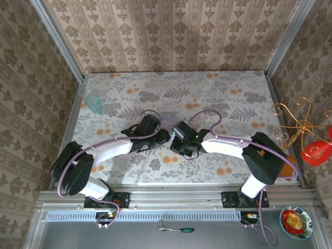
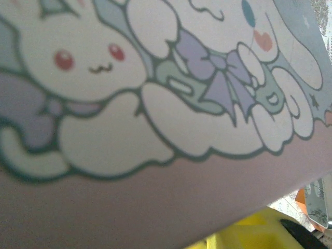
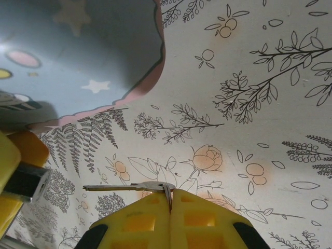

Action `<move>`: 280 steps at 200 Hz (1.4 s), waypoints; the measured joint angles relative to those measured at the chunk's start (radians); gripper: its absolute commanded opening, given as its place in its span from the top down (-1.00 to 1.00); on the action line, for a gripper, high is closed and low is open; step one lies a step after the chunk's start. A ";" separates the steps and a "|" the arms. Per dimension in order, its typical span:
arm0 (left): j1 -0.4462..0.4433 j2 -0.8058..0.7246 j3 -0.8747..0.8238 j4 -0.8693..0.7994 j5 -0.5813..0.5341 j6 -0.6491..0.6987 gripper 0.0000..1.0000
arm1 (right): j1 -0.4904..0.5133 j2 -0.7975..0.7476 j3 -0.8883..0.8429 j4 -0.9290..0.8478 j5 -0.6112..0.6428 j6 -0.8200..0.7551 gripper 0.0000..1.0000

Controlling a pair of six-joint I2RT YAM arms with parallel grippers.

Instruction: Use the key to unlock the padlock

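My right gripper [image 3: 170, 195] is shut on the head of a small silver key [image 3: 124, 187]. The key's blade points left, just above the flowered tablecloth [image 3: 270, 104]. At the left edge of the right wrist view, the left gripper's yellow fingers [image 3: 6, 165] hold a tiny dark and silvery block that looks like the padlock [image 3: 25, 184]. From above, the left gripper [image 1: 164, 138] and the right gripper [image 1: 175, 143] meet tip to tip at the table's middle. A pale blue cartoon-printed box [image 3: 78, 52] lies right behind them and looms close in front of the left wrist camera [image 2: 155, 104].
A teal cup [image 1: 94, 102] stands at the table's back left. Patterned walls close in the back and both sides. Off the table to the right are a gold wire ornament [image 1: 296, 122] and a red object [image 1: 316, 151].
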 measured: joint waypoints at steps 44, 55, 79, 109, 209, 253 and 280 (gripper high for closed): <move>-0.020 0.000 0.000 0.015 -0.003 -0.011 0.64 | 0.000 0.001 0.000 0.015 0.000 0.017 1.00; -0.024 0.000 0.000 0.015 -0.003 -0.014 0.64 | 0.000 0.001 0.000 0.015 0.000 0.018 1.00; -0.024 0.000 0.000 0.015 -0.003 -0.014 0.64 | 0.000 0.001 0.000 0.015 0.004 0.021 1.00; -0.025 0.000 -0.002 0.015 -0.004 -0.014 0.64 | 0.000 0.000 0.000 0.027 0.004 0.036 1.00; -0.025 0.000 -0.010 0.015 -0.007 -0.014 0.64 | 0.000 -0.016 0.000 0.044 0.021 0.061 1.00; -0.020 0.000 -0.010 0.014 -0.006 -0.014 0.64 | 0.000 -0.023 -0.012 0.055 0.023 0.062 1.00; 0.008 -0.012 -0.011 0.013 -0.003 -0.013 0.64 | 0.000 -0.027 -0.055 0.069 0.022 0.065 1.00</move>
